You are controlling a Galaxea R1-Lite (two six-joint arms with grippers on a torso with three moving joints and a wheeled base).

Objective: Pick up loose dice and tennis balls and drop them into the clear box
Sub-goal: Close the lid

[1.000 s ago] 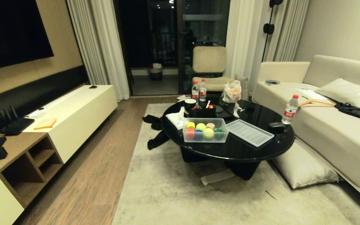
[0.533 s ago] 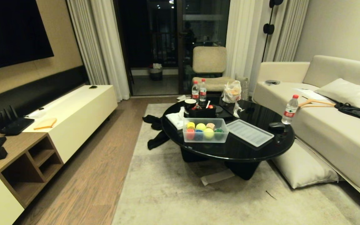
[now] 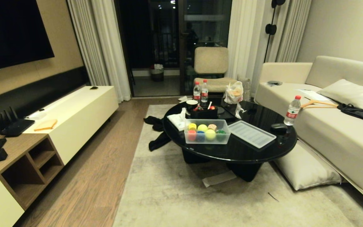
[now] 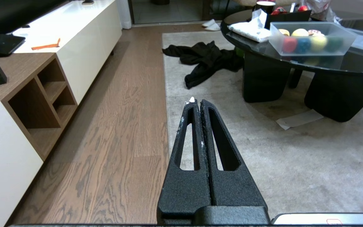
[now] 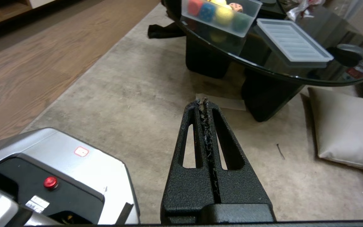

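The clear box [image 3: 206, 138] stands on the round black table [image 3: 250, 154], holding yellow-green tennis balls [image 3: 210, 134] and dice [image 3: 212, 126] in red, blue, cream and dark green. Its ribbed lid [image 3: 251, 133] lies beside it on the table. The box also shows in the left wrist view [image 4: 276, 47] and the right wrist view [image 5: 247, 22]. Neither arm appears in the head view. My left gripper [image 4: 197, 101] is shut and empty, low over the rug edge. My right gripper [image 5: 201, 101] is shut and empty, over the rug short of the table.
A black tray [image 3: 204, 113], cup, tissues and water bottles [image 3: 200, 91] crowd the table's far side. Dark clothing [image 3: 156, 134] and a paper sheet [image 3: 218, 178] lie on the rug. A sofa [image 3: 336, 126] and floor cushion [image 3: 307, 170] stand right, a TV cabinet [image 3: 74, 116] left.
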